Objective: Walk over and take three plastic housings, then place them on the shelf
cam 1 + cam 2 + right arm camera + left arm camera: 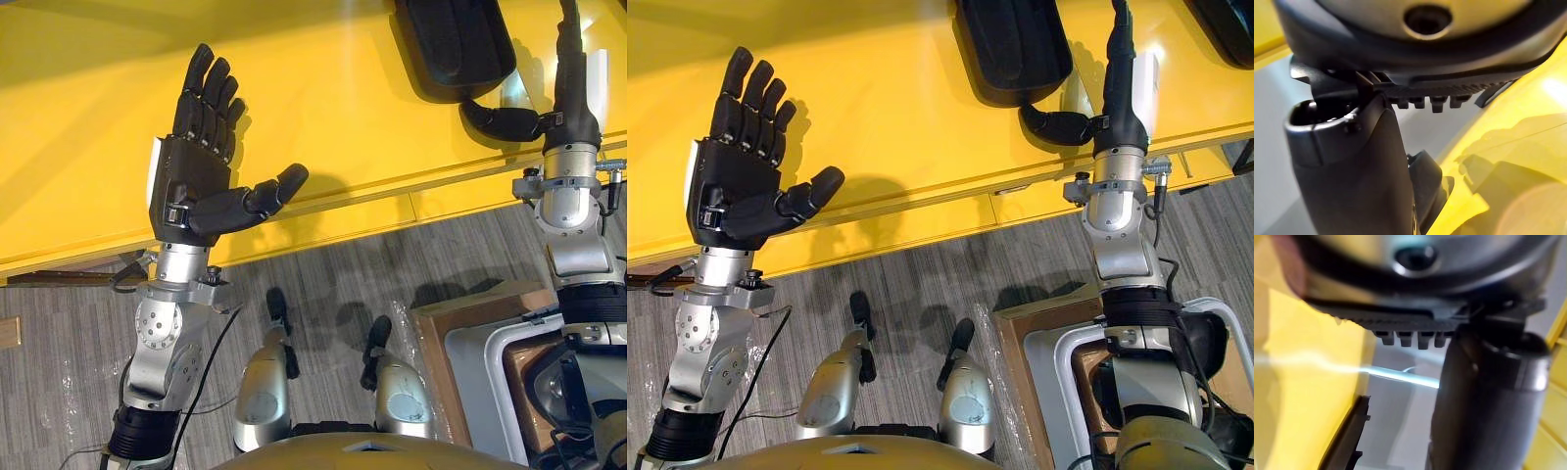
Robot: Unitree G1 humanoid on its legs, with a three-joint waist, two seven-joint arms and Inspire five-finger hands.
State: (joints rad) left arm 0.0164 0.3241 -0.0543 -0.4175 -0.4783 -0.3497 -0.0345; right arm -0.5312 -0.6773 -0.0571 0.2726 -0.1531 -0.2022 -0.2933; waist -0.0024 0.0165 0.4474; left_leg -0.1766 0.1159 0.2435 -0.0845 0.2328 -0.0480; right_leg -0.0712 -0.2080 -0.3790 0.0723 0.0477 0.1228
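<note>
Yellow surface (88, 147) spans the upper field; its front edge runs diagonally, rising towards the robot's right, with grey plank floor (323, 279) below it.

Left hand (196, 176) is raised over that edge, palm towards the head camera, fingers straight and spread, thumb out sideways, holding nothing. The surface around it is bare.

One dark plastic housing (456, 44) lies on the surface at the far right. Right hand (573, 98) stands edge-on just beside it, fingers straight, thumb (495, 119) reaching under the housing's near end. Contact there cannot be confirmed.

A second dark piece (1227, 18) shows at the corner, further right.

A brown box (470, 304) stands on the floor beneath the right arm.
</note>
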